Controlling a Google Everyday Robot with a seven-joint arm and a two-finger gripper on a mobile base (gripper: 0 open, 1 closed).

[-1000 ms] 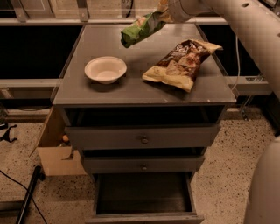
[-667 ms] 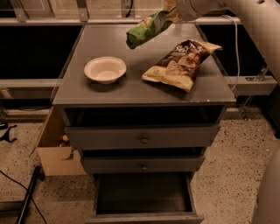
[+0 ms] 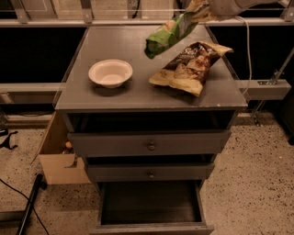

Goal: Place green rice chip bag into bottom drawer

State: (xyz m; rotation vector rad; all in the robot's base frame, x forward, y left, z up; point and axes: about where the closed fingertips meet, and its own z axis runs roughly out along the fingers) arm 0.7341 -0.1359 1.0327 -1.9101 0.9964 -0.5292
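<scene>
The green rice chip bag [image 3: 166,34] hangs in the air above the back right of the cabinet top, tilted down to the left. My gripper [image 3: 201,8] is at the top edge of the view, shut on the bag's upper end, with most of the arm out of view. The bottom drawer [image 3: 149,206] stands pulled open at the foot of the cabinet, its dark floor bare, well below and in front of the bag.
A larger brown-and-yellow chip bag [image 3: 190,66] lies on the right of the grey cabinet top [image 3: 138,98], and a white bowl [image 3: 110,72] sits on the left. Two closed drawer fronts with knobs [image 3: 150,146] are above the open drawer. A cardboard box [image 3: 55,160] stands on the floor at the left.
The gripper and the green bag have moved to the right, and the arm has drawn back out of the right side of the view.
</scene>
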